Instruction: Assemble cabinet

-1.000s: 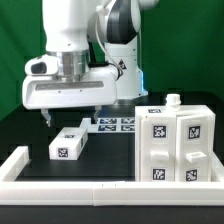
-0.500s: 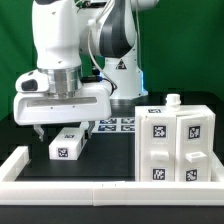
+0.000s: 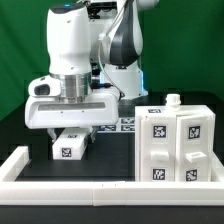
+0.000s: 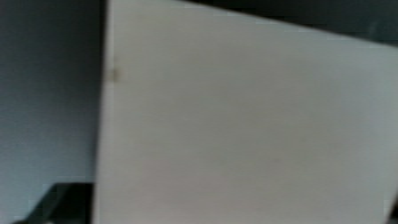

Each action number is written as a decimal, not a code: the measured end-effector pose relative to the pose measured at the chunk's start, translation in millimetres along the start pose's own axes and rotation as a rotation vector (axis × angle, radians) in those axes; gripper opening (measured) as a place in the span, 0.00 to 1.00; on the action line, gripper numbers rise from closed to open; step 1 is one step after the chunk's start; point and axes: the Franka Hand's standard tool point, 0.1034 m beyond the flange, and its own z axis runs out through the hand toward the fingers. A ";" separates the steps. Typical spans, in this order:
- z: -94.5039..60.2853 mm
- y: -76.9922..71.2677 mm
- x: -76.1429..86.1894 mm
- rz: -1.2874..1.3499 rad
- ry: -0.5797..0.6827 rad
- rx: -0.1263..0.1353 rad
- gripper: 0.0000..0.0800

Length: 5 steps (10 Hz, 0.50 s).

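Black desk [image 3: 12,135], bounded in front by a long white rail [image 3: 100,187]. The Panda arm [image 3: 75,45] stands over the middle of the desk, bent down toward the exterior view's left. The cabinet shell [image 3: 178,145] sits upright at the exterior view's right, just behind the rail. Its tagged faces show stepped, drawer-like sections that appear to be seated already, and a small white peg [image 3: 172,98] stands on its top. The marker board [image 3: 125,122] lies flat behind, between the arm's base and the shell. One loose block [image 3: 68,148] lies on the desk well apart from the shell, tag facing forward — the piece yet to be joined, by my reading. The gripper [image 3: 70,131] hangs directly over it, very close. The fingers show on either side of the block, but I cannot tell whether they are apart or clamped on it. The wrist view is filled by a blurred white face [image 4: 231,120], probably that block. Judged progress: the shell is largely built, with the pick-up, carry and fit of this block left to do.
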 end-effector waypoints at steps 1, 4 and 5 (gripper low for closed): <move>-0.3 1.2 0.2 -0.006 0.001 -0.001 0.70; -12.5 -1.1 5.3 -0.020 0.033 -0.012 0.70; -27.1 -12.7 10.7 -0.028 0.054 -0.015 0.70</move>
